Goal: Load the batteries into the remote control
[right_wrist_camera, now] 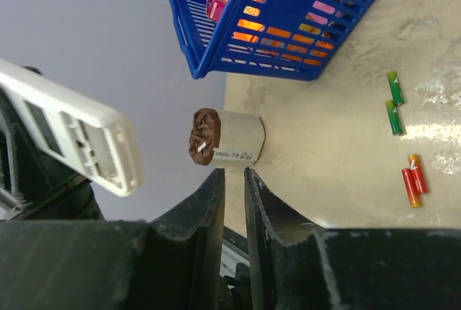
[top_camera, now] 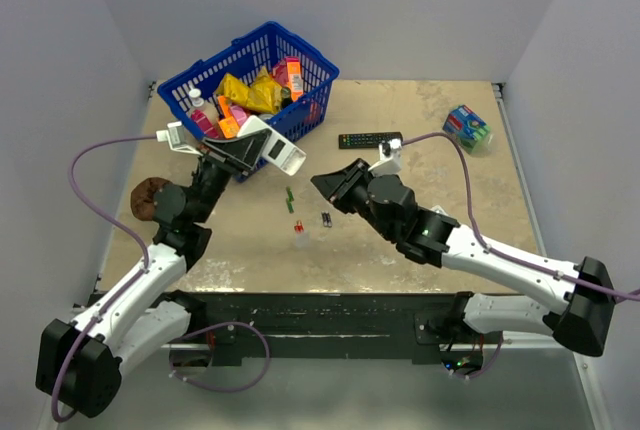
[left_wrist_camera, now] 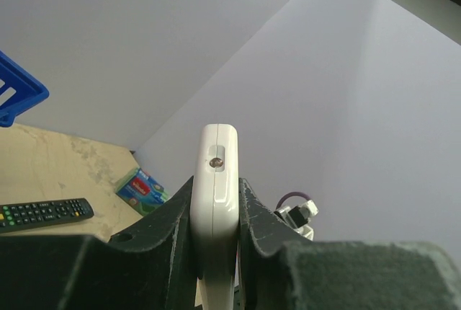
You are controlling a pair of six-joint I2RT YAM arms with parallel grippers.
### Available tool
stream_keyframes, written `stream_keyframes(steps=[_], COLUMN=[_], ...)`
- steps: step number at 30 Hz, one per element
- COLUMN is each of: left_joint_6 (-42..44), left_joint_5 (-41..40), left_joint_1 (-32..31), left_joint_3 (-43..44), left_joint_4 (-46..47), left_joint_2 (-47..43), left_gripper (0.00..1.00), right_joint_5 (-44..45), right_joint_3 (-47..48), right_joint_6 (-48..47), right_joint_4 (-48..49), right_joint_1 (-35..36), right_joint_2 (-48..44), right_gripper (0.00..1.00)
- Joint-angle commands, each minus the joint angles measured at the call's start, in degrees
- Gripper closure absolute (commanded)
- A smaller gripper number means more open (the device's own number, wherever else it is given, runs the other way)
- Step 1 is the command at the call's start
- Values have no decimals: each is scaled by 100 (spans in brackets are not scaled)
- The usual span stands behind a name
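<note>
beige mottled tabletop [top_camera: 420,190], boxed in by plain pale walls [top_camera: 400,10]. one blue plastic mesh basket [top_camera: 318,110] of snack packs sits at the back. two arms: the left claw [top_camera: 238,153] is clamped tight on the one small white rectangular plastic remote [top_camera: 283,153], held up off the table just in front of the basket, battery bay uncovered. the right claw [right_wrist_camera: 234,180] hangs nearby, jaws a thin slit apart, nothing in them. one long black remote [top_camera: 370,139]. six slim cylindrical batteries [top_camera: 298,227] lie on the table between the arms: two green ones [right_wrist_camera: 395,86], two red-orange ones [right_wrist_camera: 411,187], two dark ones [top_camera: 326,218].
</note>
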Motion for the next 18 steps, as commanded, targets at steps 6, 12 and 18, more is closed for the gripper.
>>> stream_keyframes(steps=[6, 12, 18], left_joint_6=[446, 1227, 1834], left_joint_5=[-249, -565, -768], left_joint_1=[-18, -18, -18], left_joint_3=[50, 217, 69], left_joint_4=[-85, -1490, -2792], left_joint_2=[285, 347, -4], left_gripper=[100, 100, 100], right_joint_5=[686, 335, -702], right_joint_3=[-121, 10, -367], right_joint_6=[-294, -1427, -2297], right_joint_4=[-410, -1605, -2213], right_joint_1=[-71, -343, -959], right_joint_2=[-423, -160, -133], right_gripper=[75, 58, 47])
